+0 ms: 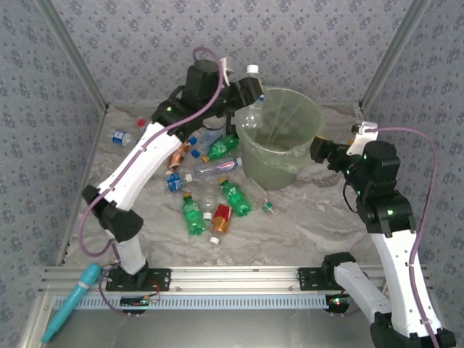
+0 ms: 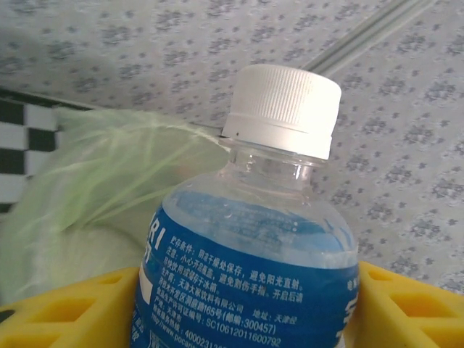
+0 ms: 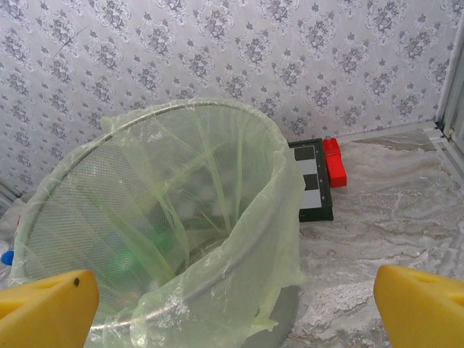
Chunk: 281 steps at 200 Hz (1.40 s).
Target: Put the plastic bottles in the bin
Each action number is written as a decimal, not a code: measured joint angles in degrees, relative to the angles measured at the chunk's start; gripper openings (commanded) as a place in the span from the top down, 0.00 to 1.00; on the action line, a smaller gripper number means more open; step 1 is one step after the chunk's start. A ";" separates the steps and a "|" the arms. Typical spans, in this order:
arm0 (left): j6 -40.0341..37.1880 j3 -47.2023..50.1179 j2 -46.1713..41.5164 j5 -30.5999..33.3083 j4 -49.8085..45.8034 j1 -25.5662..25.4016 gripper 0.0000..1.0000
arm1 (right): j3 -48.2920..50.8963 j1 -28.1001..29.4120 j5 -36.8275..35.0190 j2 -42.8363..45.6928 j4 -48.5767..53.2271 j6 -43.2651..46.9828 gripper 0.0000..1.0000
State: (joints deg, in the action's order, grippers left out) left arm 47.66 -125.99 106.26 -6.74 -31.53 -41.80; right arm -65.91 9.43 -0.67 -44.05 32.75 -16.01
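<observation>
One clear bottle [image 2: 246,275], with a ribbed white cap and a glossy blue label, was pinched cap-up between the two yellow pads of the left gripper [image 1: 245,93], at the left rim of the bin [image 1: 281,165]. The single round, pale grey-green bin was lined with a crinkled translucent green bag [image 3: 217,181]. Roughly ten bottles [image 1: 192,215] lay scattered on the marbled table [image 1: 312,225] left of the bin, three of them green. The right gripper [image 3: 235,308] hung just right of the bin, pads spread wide, holding nothing.
</observation>
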 measured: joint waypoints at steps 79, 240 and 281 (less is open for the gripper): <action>0.26 -18.49 13.88 -1.90 -7.39 -2.84 0.34 | -0.04 0.00 -1.11 3.28 2.54 0.00 0.01; -5.44 -17.51 9.97 2.21 -15.08 -2.84 0.00 | 1.57 1.64 -1.01 2.67 2.58 -2.32 0.01; -8.72 -10.51 2.58 7.34 -15.34 -2.84 0.00 | 3.26 3.06 -0.26 3.69 2.91 -2.29 0.01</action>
State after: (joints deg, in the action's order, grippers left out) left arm 38.94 -136.51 108.84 0.60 -46.87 -44.64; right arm -62.65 12.49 -0.93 -40.36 35.66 -18.31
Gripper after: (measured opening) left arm 0.997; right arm 0.994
